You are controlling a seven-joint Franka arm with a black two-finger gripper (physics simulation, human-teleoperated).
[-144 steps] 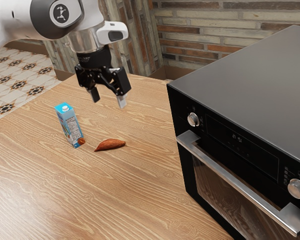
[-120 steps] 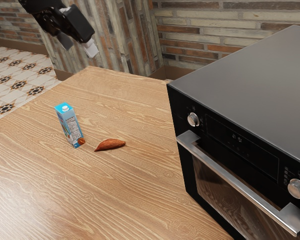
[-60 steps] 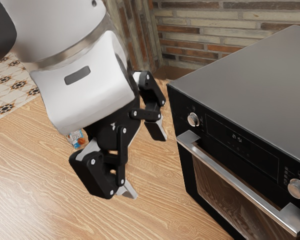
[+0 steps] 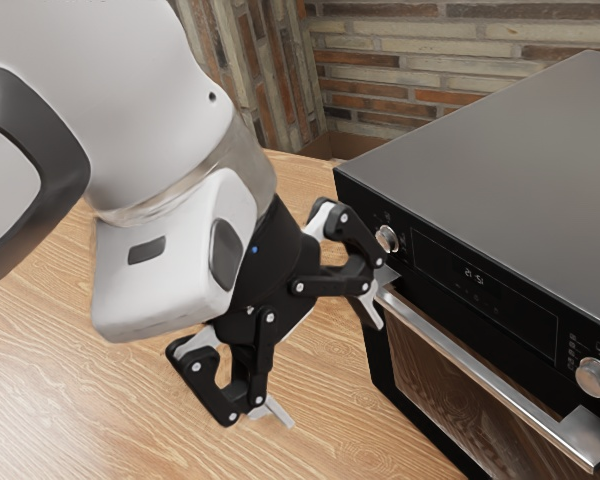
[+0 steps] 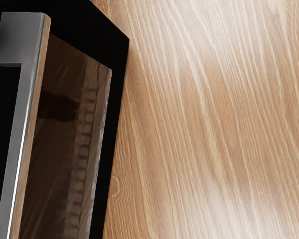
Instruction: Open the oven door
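Spread-fingered end effector (image 4: pixel 325 358) beside the closed oven door (image 4: pixel 445 400), lower right of frame.
Coming in skewed, the upper finger could knock the handle (image 4: pixel 470 361) or the oven's front edge; gripping one end might slip. The worktop (image 4: pixel 330 445), lower centre, gives backing room, though the arm could block the door's swing.

oven (image 4: pixel 430 270) front is black, top dark grey | handle (image 4: pixel 460 355) and knobs (image 4: pixel 595 378) shine silver | door window (image 4: pixel 438 385) looks smoky brown | table (image 4: pixel 70 420) shows tan, streaky woodgrain | far wall (image 4: pixel 460 90) mixes grey, cream, rust bricks | arm (image 4: pixel 160 110) white, gripper (image 4: pixel 330 368) black
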